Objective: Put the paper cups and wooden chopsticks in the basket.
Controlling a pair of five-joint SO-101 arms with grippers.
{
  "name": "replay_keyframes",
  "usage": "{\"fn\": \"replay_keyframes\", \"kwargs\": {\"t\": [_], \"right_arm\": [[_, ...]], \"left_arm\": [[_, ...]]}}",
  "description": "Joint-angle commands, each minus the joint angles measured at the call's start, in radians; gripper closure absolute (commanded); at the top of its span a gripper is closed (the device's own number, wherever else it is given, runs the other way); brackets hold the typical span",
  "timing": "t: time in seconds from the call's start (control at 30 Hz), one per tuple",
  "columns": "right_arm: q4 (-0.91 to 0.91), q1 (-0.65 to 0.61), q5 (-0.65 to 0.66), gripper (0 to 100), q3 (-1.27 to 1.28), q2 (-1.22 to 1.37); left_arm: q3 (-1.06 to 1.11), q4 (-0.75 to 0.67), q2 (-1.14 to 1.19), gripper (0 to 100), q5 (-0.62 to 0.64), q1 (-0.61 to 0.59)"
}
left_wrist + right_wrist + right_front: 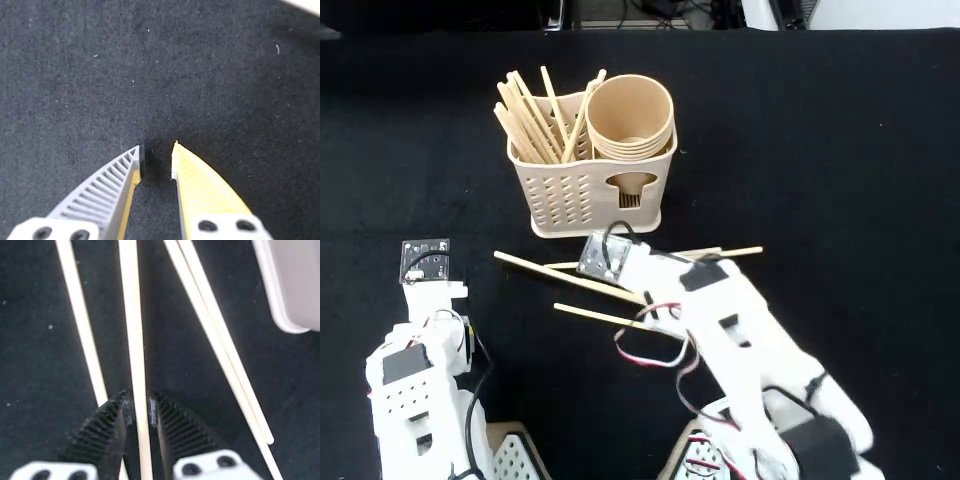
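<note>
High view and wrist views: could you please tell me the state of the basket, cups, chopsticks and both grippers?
Basket, upright, holding cups and chopsticks.
Paper cups, stacked upright in the basket.
Basket chopsticks, standing tilted beside the cups.
Loose chopsticks, three lying flat on the table.
Right gripper, shut on the gripped chopstick.
Left gripper, open, holding nothing.
</note>
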Motion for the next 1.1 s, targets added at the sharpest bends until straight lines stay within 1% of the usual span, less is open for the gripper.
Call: {"fn": "replay_keyframes", "kwargs": {"t": [0.0, 0.13, 0.23, 0.3, 0.37, 0.5, 0.6, 0.7, 0.83, 0.9, 1.07], "right_arm": [[0.008, -0.009, 0.015, 98.4, 0.054, -0.105], [0.012, -0.009, 0.017, 98.4, 0.107, -0.154], [0.086, -0.009, 0.018, 98.1, 0.105, -0.156], [0.124, -0.011, 0.041, 97.9, 0.096, -0.157], [0.146, -0.009, 0.055, 94.7, 0.087, -0.159], [0.153, -0.009, 0.054, 83.3, 0.064, -0.160], [0.155, -0.012, 0.046, 82.5, 0.028, -0.160], [0.155, -0.060, -0.032, 82.5, 0.002, -0.160], [0.147, -0.209, -0.118, 82.5, -0.001, -0.154], [0.129, -0.261, -0.155, 82.5, -0.002, -0.154], [0.068, -0.252, -0.164, 82.5, 0.008, -0.125]], "left_arm": [[0.002, -0.021, 0.002, 88, -0.005, -0.008], [0.002, -0.021, 0.002, 88, -0.005, -0.008], [0.002, -0.021, 0.002, 88, -0.005, -0.008], [0.002, -0.021, 0.002, 88, -0.005, -0.008], [0.002, -0.021, 0.002, 88, -0.005, -0.008], [0.002, -0.021, 0.002, 88, -0.005, -0.008], [0.002, -0.021, 0.002, 88, -0.005, -0.008], [0.002, -0.021, 0.002, 88, -0.005, -0.008], [0.002, -0.021, 0.002, 88, -0.005, -0.008], [0.002, -0.021, 0.002, 88, -0.005, -0.008], [0.002, -0.021, 0.002, 88, -0.005, -0.008]]}}
